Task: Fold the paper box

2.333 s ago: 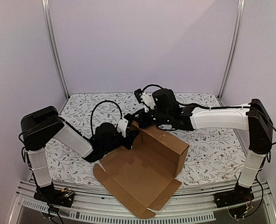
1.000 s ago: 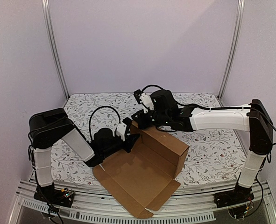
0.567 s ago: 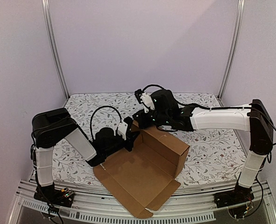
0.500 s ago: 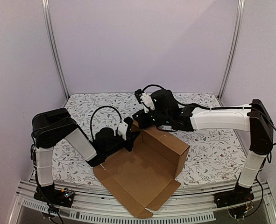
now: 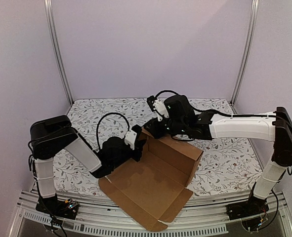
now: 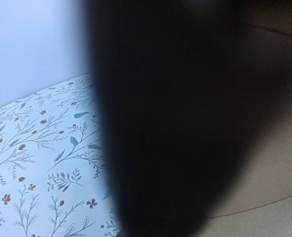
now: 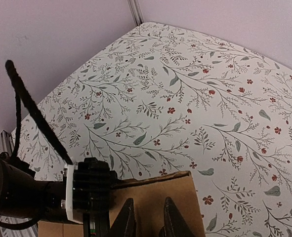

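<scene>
A dark, unfocused mass fills most of the left wrist view, leaving only a strip of counter (image 6: 37,163) and a blurred tan patch. From above, the left hand (image 5: 137,146) meets the paper box (image 5: 150,182), fingertips indistinguishable. The right hand (image 7: 148,203) is cut off by the picture's bottom edge.

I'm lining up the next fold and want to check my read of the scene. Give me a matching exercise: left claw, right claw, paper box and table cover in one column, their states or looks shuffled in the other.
Things:
1. left claw
2. right claw
3. paper box
4. table cover

States or looks:
A. brown, far wall raised, near flaps lying flat
B. fingers slightly apart at the raised wall's top edge
C. white with a leaf-and-flower print
D. shut on the raised wall's left end

Pairs: 1-D, 2-B, 3-A, 4-C
</scene>
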You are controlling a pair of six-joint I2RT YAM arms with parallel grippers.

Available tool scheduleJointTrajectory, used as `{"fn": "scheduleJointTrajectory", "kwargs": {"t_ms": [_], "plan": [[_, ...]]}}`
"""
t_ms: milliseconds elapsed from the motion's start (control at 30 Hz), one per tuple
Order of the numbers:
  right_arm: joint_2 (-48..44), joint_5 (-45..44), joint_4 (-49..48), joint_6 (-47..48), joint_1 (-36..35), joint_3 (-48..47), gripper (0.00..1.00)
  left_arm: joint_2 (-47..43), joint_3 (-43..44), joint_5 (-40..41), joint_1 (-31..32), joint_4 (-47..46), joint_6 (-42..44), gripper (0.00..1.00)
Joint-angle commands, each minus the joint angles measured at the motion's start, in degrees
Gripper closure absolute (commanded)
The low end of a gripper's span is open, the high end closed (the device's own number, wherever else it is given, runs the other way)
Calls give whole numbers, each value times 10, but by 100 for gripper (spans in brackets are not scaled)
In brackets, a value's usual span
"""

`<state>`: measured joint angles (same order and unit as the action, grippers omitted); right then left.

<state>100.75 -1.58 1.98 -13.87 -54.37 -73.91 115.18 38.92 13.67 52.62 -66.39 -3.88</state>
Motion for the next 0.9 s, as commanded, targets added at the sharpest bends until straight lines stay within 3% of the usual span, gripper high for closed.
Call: {"fn": "scheduleJointTrajectory", "kwargs": {"t_ms": [0, 233, 367, 467, 533, 567, 867], "plan": [[-52, -45, 96, 7, 7, 46, 79, -36, -20, 87, 0, -5, 9, 100], [-160, -122, 98, 30, 18, 108, 64, -60, -49, 183, 6, 8, -30, 100], [-208, -161, 96, 40, 20, 142, 49, -78, -56, 259, 17, 42, -62, 100], [-241, -186, 97, 48, 28, 166, 27, -87, -57, 310, 25, 69, -78, 100], [-258, -193, 96, 50, 37, 183, 5, -93, -51, 346, 33, 103, -88, 100], [-270, -191, 94, 51, 42, 191, 2, -97, -42, 359, 37, 128, -96, 100], [-292, -211, 53, 17, 58, 265, 1, -143, 48, 421, 52, 471, -301, 100]]}}
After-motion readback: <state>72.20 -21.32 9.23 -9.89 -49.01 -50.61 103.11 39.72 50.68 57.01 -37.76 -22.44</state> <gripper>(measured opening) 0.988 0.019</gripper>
